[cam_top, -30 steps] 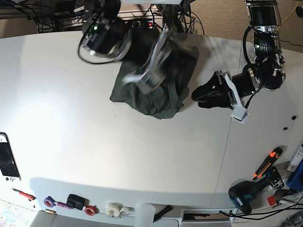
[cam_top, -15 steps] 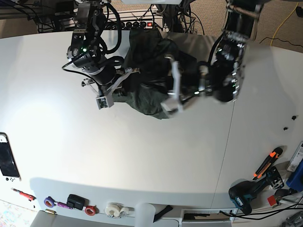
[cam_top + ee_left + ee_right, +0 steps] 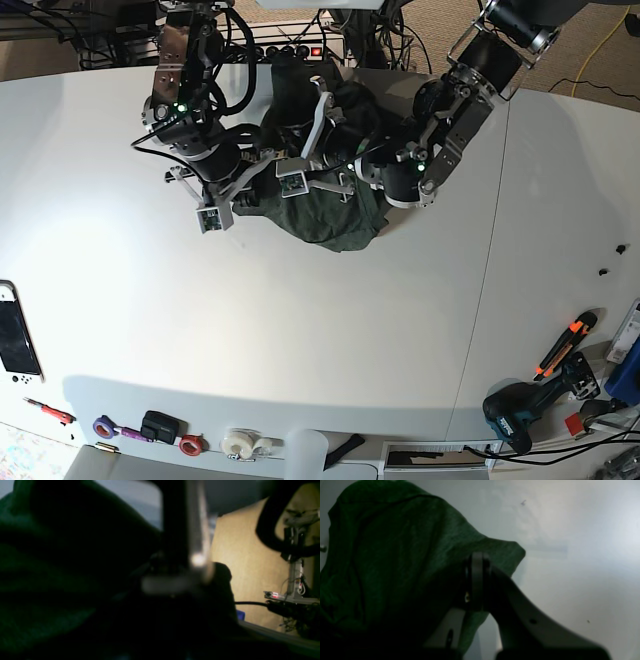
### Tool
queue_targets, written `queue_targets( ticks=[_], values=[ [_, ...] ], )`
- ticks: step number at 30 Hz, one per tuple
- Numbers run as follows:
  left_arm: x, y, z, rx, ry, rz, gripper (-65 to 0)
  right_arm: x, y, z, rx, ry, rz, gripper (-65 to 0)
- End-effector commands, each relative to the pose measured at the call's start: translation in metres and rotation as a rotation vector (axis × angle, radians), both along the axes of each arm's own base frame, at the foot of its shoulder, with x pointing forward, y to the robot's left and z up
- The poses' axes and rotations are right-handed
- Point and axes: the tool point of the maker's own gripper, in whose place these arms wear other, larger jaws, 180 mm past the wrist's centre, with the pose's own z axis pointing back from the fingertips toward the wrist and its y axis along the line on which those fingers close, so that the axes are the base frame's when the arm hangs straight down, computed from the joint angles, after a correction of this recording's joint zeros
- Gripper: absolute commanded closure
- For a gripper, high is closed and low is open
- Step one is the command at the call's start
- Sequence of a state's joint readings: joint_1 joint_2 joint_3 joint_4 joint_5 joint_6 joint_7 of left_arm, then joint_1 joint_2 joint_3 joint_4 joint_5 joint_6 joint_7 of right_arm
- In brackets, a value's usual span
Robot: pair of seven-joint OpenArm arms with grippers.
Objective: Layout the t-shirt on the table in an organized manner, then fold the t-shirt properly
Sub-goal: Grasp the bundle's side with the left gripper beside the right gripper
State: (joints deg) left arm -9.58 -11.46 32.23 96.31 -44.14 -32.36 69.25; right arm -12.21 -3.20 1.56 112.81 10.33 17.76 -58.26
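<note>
The dark olive-green t-shirt point(image 3: 330, 215) lies crumpled at the back middle of the white table point(image 3: 300, 330). Both arms reach into it. My right gripper point(image 3: 213, 215) sits at the shirt's lower-left edge. In the right wrist view its fingers point(image 3: 476, 580) are pressed together with a fold of the t-shirt point(image 3: 395, 555) pinched between them, above the table point(image 3: 570, 555). My left gripper point(image 3: 295, 180) comes in from the right and is buried in the heap. The left wrist view is dark, with shut fingers point(image 3: 180, 580) and the t-shirt point(image 3: 37, 567) crowding them.
A thin seam point(image 3: 490, 300) crosses the table on the right. A game console point(image 3: 15, 345) lies at the left edge. Tape rolls point(image 3: 240, 443) line the front edge. A drill point(image 3: 515, 415) and an orange-handled tool point(image 3: 565, 345) sit at the front right.
The left arm swung in from the right of the shirt into the heap. The right arm dropped to the shirt's left edge. Both grippers closed.
</note>
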Motion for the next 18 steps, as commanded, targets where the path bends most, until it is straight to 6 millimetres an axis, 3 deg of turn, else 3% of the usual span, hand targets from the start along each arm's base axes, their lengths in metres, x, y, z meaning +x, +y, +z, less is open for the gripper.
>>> queue_targets(
  ticks=[1,10,14,18],
  values=[
    [0.005,-0.002,0.011,-0.013,-0.026,-0.01,0.0,0.007,0.001,0.008,0.01,-0.042,-0.001,0.0],
    [0.002,0.016,0.01,0.068,-0.066,-0.046,0.0,0.013,0.005,-0.063,0.037,0.142,-0.003,0.0],
    [0.005,0.043,0.014,0.114,-0.131,-0.052,0.0,0.017,0.0,-0.072,0.0,0.174,-0.002,0.0],
    [0.002,0.076,0.004,0.194,-0.127,-0.031,0.0,0.018,0.0,-0.071,0.0,0.171,-0.003,0.0]
  ],
)
